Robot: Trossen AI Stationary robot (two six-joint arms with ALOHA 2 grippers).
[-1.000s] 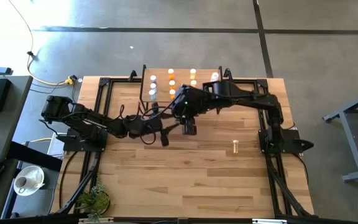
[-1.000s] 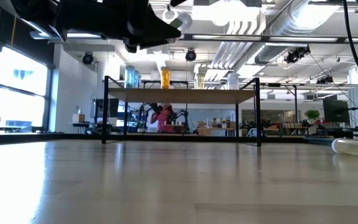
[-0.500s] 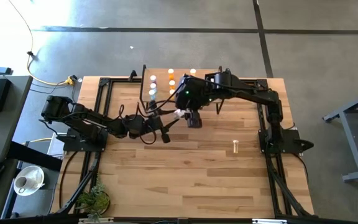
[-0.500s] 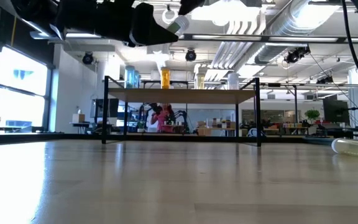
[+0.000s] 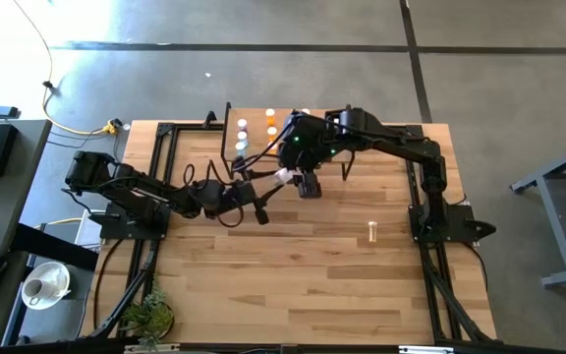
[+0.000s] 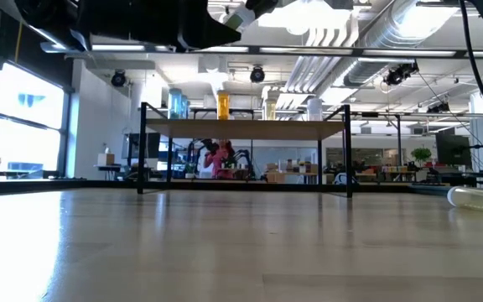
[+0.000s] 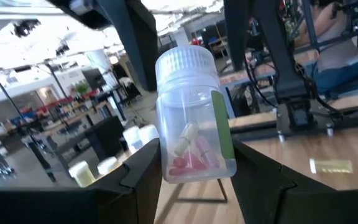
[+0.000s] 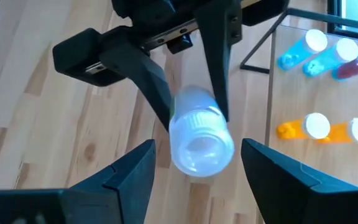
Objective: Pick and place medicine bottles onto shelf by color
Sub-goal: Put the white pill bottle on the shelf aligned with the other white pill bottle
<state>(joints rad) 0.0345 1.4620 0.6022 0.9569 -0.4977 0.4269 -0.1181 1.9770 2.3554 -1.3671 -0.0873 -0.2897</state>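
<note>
**A:** Where's the bottle?

**B:** My left gripper is clamped on the body of the clear bottle, in the air just at 6 o'clock of the shelf. My right gripper stands wide, a finger on either side of the cap.

**A:** Handling?

**B:** I judge it light, stiff and slick, so grip the ribbed cap squarely.

**A:** Count?

**B:** One held. One lying bottle at 3 o'clock on the table. On the shelf I can see three blue, three orange, and some yellowish and white ones. My arm hides some of them from above.
</note>
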